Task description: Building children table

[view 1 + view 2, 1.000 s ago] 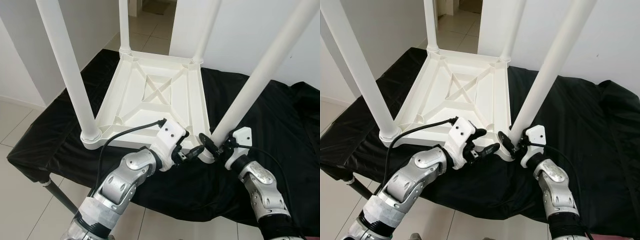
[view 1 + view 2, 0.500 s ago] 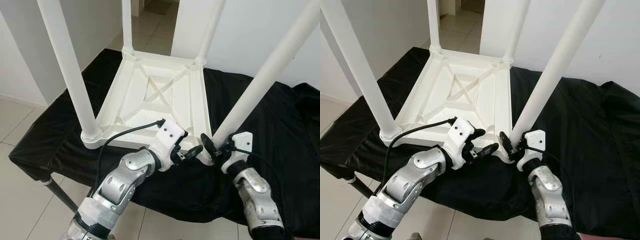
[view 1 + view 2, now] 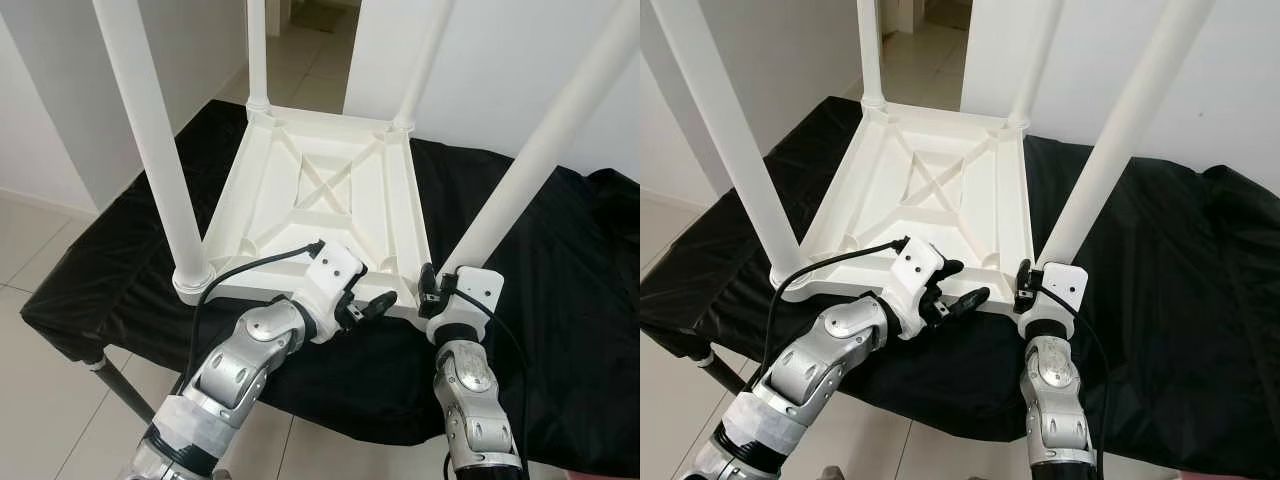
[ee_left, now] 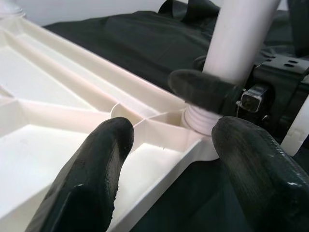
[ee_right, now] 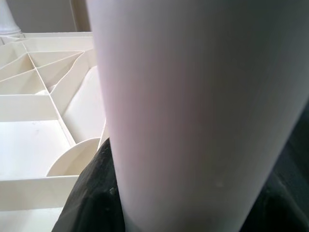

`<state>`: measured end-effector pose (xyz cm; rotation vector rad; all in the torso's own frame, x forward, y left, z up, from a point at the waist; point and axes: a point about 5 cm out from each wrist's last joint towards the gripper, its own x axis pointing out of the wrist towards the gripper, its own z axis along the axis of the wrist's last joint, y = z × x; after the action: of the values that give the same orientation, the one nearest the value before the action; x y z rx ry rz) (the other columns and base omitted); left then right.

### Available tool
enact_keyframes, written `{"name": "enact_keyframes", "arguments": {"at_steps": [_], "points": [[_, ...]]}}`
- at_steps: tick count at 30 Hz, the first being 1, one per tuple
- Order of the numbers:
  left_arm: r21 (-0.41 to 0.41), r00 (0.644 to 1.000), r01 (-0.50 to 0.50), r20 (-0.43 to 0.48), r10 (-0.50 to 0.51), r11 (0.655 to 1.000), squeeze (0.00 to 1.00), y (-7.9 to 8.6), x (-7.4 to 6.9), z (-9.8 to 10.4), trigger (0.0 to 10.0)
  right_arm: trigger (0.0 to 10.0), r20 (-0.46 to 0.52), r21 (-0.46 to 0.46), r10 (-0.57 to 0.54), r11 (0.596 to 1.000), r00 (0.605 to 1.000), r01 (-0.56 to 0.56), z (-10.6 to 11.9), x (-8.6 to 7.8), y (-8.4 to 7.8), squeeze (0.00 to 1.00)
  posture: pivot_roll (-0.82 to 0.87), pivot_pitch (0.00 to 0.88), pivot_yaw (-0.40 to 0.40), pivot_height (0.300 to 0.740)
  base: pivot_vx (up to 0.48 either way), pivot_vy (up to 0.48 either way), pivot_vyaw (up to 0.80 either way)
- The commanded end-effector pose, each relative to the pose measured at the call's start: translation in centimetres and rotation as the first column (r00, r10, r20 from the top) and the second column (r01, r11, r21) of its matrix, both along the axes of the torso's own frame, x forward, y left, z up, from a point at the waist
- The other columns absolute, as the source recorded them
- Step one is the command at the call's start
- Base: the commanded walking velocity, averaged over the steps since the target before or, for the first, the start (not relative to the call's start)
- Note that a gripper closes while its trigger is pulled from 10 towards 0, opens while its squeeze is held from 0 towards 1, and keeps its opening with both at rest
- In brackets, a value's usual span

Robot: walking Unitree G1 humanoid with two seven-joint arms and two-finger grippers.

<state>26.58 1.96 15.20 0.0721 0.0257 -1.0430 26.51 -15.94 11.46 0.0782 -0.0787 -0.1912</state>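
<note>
Black cloth (image 3: 560,250) bears the upturned table (image 3: 320,200); the right gripper (image 3: 428,285) has now closed round its near leg (image 3: 510,190), ready for tightening, left gripper (image 3: 372,305) wide alongside.

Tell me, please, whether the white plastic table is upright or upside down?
Upside down: the white plastic table rests top-down on the black cloth, ribbed underside showing, legs pointing up.

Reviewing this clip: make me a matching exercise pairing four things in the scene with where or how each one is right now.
Things:
1. left gripper
2. right gripper
3. white tabletop
4. black cloth

States:
A. lies upside down, legs pointing up
B. covers the work surface
C. closed around the near-right leg at its base
D. open, by the tabletop's near edge

Pairs: 1-D, 2-C, 3-A, 4-B
</note>
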Motion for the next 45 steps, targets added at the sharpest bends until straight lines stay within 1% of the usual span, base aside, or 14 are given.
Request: {"name": "enact_keyframes", "arguments": {"at_steps": [1,4,5,13,14,15,26,27,34,40,41,43,44,45], "points": [[0.021,0.999,0.047,0.006,-0.047,0.999,0.0,-0.3,-0.4,-0.5,10.0,10.0,-0.04,0.013,-0.023,1.0,0.999,0.023,-0.8,-0.4,-0.4,0.0,-0.1,0.0,-0.065,0.74,0.0,0.0,0.0],[0.02,0.997,0.076,-0.012,-0.076,0.997,0.0,-0.2,-0.5,-0.8,10.0,10.0,-0.035,-0.003,-0.035,0.999,0.999,0.035,-0.6,-0.6,-0.2,0.0,-0.1,0.0,-0.063,0.74,0.0,0.0,0.0],[-0.002,0.994,0.101,-0.044,-0.101,0.995,1.0,-0.2,-0.7,-1.0,10.0,10.0,-0.022,-0.003,-0.027,1.0,0.999,0.027,-0.4,-0.6,0.0,0.0,-0.11,0.0,-0.057,0.74,0.0,0.0,0.0],[0.02,0.995,0.095,-0.033,-0.094,0.995,1.0,-0.3,-0.8,-1.2,10.0,10.0,-0.004,-0.022,-0.024,0.999,1.0,0.024,0.0,-0.7,-0.5,0.0,-0.11,0.0,-0.055,0.74,0.0,0.0,0.0],[0.034,0.995,0.1,-0.02,-0.1,0.994,0.0,-0.3,-0.9,-1.2,10.0,10.0,0.009,-0.025,-0.001,1.0,1.0,0.001,0.1,-0.7,-0.8,0.07,-0.11,0.0,-0.053,0.74,0.0,0.0,0.0],[0.039,0.994,0.106,-0.019,-0.105,0.994,0.0,-0.3,-0.9,-1.2,10.0,10.0,0.027,-0.026,0.025,0.999,0.999,-0.025,0.3,-0.8,-1.0,1.0,-0.11,0.0,-0.053,0.74,0.0,0.0,0.0],[0.053,0.994,0.112,0.01,-0.112,0.992,0.0,0.0,-0.8,-0.9,10.0,10.0,0.064,-0.07,0.197,0.979,0.978,-0.193,0.8,-1.1,-2.4,1.0,-0.09,0.0,-0.054,0.74,0.0,0.0,0.0],[0.053,0.994,0.108,0.015,-0.109,0.993,0.0,0.0,-0.7,-0.8,10.0,10.0,0.058,-0.092,0.26,0.963,0.964,-0.254,0.9,-1.0,-2.8,0.0,-0.09,0.0,-0.054,0.74,0.0,0.0,0.0],[0.035,0.995,0.093,-0.035,-0.092,0.995,0.0,-0.3,-0.3,-0.8,10.0,10.0,-0.013,-0.178,0.548,0.822,0.836,-0.541,1.2,0.1,-3.3,0.0,-0.1,0.0,-0.057,0.74,0.0,0.0,0.0],[0.043,0.994,0.098,-0.048,-0.096,0.994,0.0,-0.6,-0.4,-0.7,10.0,10.0,-0.056,-0.195,0.609,0.77,0.791,-0.607,1.0,1.4,-3.6,0.0,-0.09,0.0,-0.056,0.74,0.0,0.0,0.0],[0.056,0.995,0.095,-0.041,-0.093,0.994,0.0,-0.8,-0.4,-0.7,10.0,5.9,-0.079,-0.2,0.624,0.754,0.777,-0.626,0.8,2.0,-3.8,0.0,-0.08,0.0,-0.06,0.74,0.0,0.0,0.0],[0.056,0.995,0.095,-0.041,-0.093,0.994,0.0,-0.8,-0.4,-0.7,10.0,5.9,-0.079,-0.2,0.624,0.754,0.777,-0.626,0.8,2.0,-3.8,0.0,-0.08,0.0,-0.06,0.74,0.0,0.0,0.0],[0.063,0.995,0.092,-0.035,-0.09,0.994,0.0,-0.9,-0.4,-0.7,10.0,4.4,-0.092,-0.2,0.637,0.741,0.765,-0.641,0.6,2.4,-3.9,0.0,-0.08,0.0,-0.06,0.74,0.0,0.0,0.0],[0.063,0.995,0.092,-0.035,-0.09,0.994,0.0,-0.9,-0.4,-0.7,10.0,4.4,-0.092,-0.2,0.637,0.741,0.765,-0.641,0.6,2.4,-3.9,0.0,-0.08,0.0,-0.06,0.74,0.0,0.0,0.0]]}}
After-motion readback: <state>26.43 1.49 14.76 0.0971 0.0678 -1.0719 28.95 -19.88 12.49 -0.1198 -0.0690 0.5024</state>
